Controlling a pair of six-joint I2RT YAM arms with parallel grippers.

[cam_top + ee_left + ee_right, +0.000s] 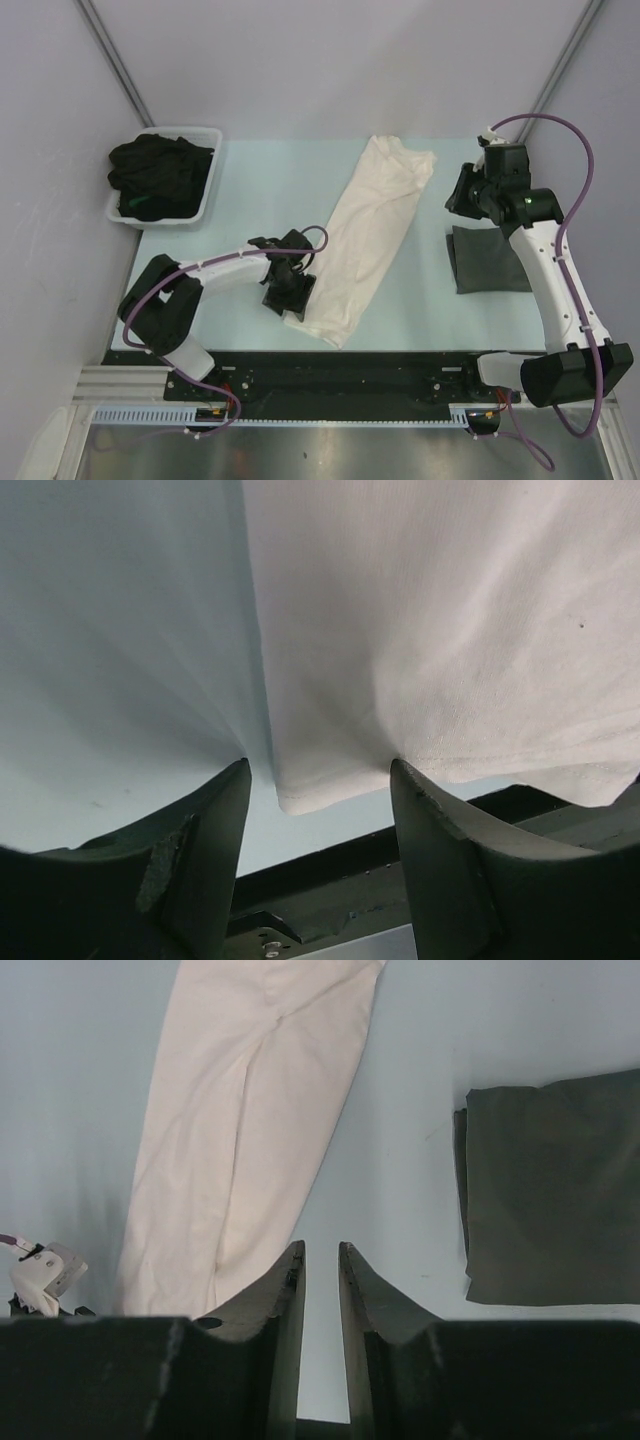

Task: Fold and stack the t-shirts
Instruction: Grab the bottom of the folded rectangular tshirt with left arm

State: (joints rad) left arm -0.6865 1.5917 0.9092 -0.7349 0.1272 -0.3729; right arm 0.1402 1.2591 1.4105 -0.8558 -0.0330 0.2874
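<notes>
The left jaws stand wide apart, low over the desk (420, 320) close to its near edge, and they grip nothing. The near hem corner of the cream-white t-shirt (450, 630) lies flat on the desk between the two tips. Whether either tip touches the cloth cannot be told. From there the shirt, folded lengthwise into a long strip, runs away from the left jaws and slants rightward toward the far edge.

Farther off, the right jaws hover above the desk to the right of the strip's far part. They are parted by only a narrow slit, holding nothing, with bare desk showing through the gap. In the right wrist view the cream strip lies ahead and to the left of these jaws, and a folded dark grey t-shirt (487, 260) lies flat to their right, well apart from the cream one.

Far to the left of the left jaws, a heap of black t-shirts (160, 175) fills a white plastic tub (203, 208) at the desk's far corner.
</notes>
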